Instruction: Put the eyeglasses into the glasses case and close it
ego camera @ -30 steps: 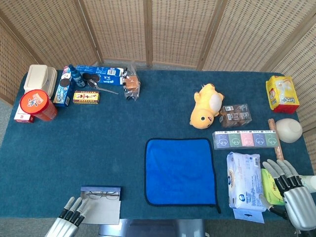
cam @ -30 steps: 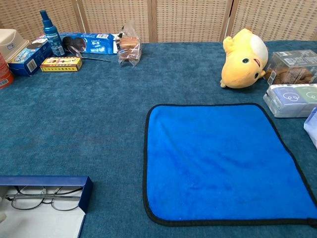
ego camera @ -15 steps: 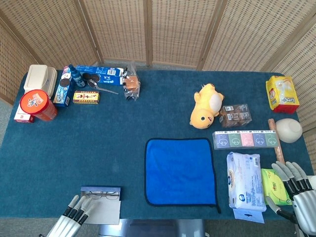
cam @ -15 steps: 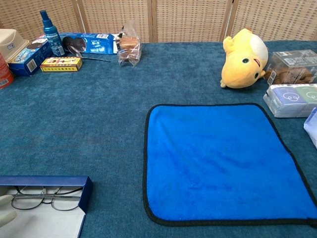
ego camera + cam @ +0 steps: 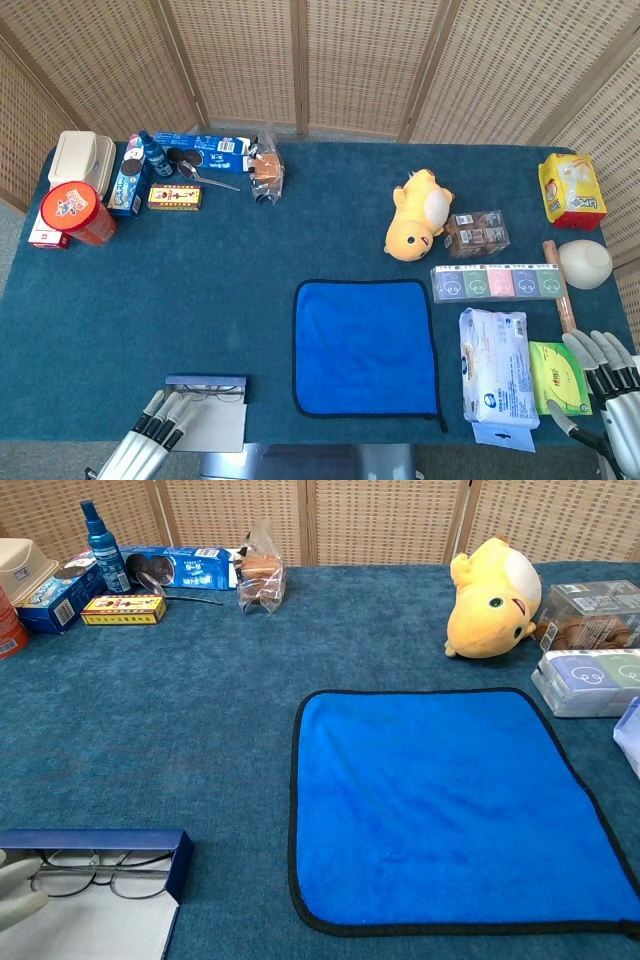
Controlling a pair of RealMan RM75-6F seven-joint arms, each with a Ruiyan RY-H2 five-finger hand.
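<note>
Head view: one glasses case (image 5: pixel 206 411) lies open at the near tabletop (image 5: pixel 220 290) edge, left hand (image 5: pixel 148 440) fingers straight, touching it, gripping nothing; right hand (image 5: pixel 612 390) splayed, empty

Chest view: one pair of eyeglasses (image 5: pixel 95 872) inside — thin wire, light, bendy; push the stiff lid, not frames

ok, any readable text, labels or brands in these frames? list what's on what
No text reads with confidence.
Cookie box: print too small.
Red tub: white label, blurred.
Yellow bag: red logo, illegible.
Wipes pack: blue label, too small.
Yellow box: red print, blurred.
Pastel pack: round icons, no legible words.
</note>
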